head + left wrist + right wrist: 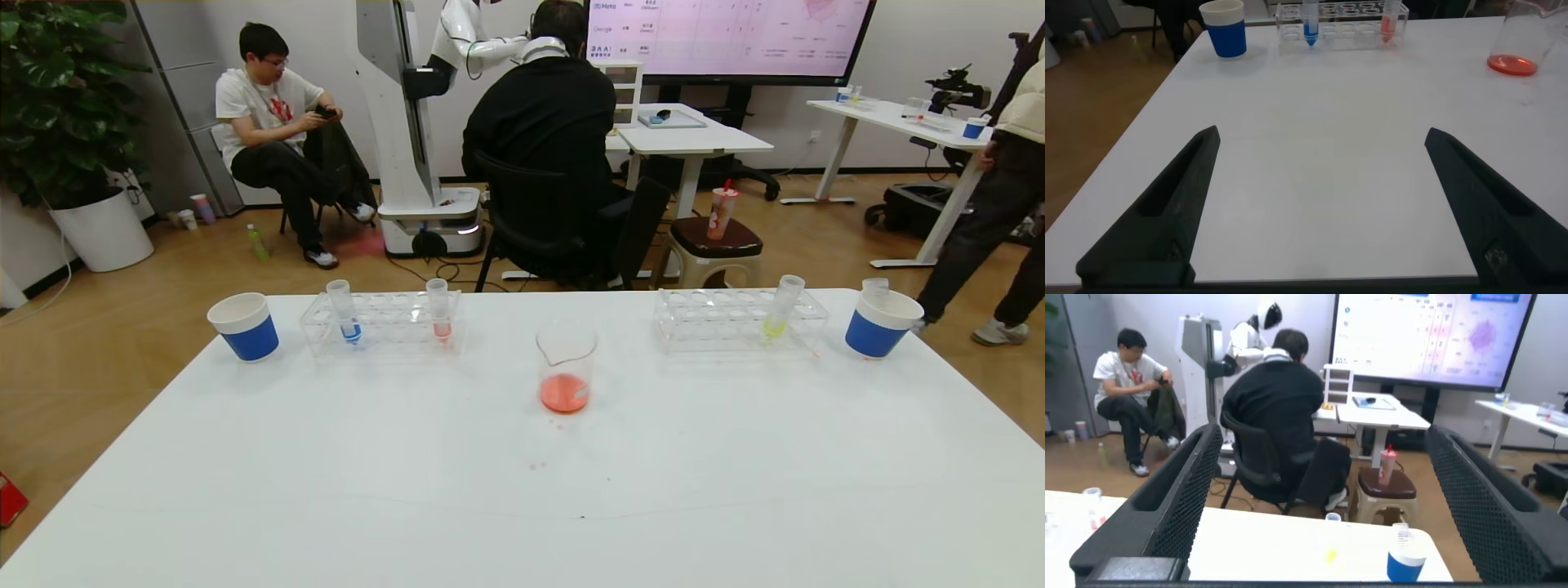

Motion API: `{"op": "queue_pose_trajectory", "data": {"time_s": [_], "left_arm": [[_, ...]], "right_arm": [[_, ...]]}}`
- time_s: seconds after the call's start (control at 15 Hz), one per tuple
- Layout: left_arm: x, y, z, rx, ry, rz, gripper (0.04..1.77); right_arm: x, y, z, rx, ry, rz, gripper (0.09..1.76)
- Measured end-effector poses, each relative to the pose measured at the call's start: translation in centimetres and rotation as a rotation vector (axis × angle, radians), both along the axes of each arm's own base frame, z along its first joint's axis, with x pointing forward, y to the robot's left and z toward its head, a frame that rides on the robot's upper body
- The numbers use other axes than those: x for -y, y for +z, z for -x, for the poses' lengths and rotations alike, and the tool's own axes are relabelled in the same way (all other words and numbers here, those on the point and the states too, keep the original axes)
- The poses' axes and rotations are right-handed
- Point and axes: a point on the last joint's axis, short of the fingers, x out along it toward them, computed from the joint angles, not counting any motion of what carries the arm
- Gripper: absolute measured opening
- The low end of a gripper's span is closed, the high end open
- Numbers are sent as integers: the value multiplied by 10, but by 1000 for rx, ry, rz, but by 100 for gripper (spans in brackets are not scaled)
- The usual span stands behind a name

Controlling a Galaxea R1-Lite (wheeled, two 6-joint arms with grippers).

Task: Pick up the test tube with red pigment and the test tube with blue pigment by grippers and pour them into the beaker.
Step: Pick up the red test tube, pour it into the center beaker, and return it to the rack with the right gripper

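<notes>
White table: three tubes, two cups

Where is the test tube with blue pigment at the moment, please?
In the head view, the test tube with blue pigment stands upright in the left clear rack, just right of the left paper cup.

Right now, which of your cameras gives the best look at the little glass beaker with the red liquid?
The head view: the beaker stands whole at the table's middle, spout and orange-red liquid plain. The left wrist view catches only part of it, cut off at the picture's edge. The right wrist view does not show it at all.
</notes>
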Motion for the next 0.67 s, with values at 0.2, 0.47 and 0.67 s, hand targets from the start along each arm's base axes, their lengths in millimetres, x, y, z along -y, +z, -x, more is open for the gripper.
{"op": "queue_pose_trajectory", "data": {"time_s": [0.2,0.47,0.67], "left_arm": [[0,0,0,0,0,0,175],[0,0,0,0,0,0,175],[0,0,0,0,0,0,175]], "right_arm": [[1,-16,64,45,-3,2,174],[1,-53,118,104,-31,28,174],[1,-84,136,116,-63,33,174]]}}
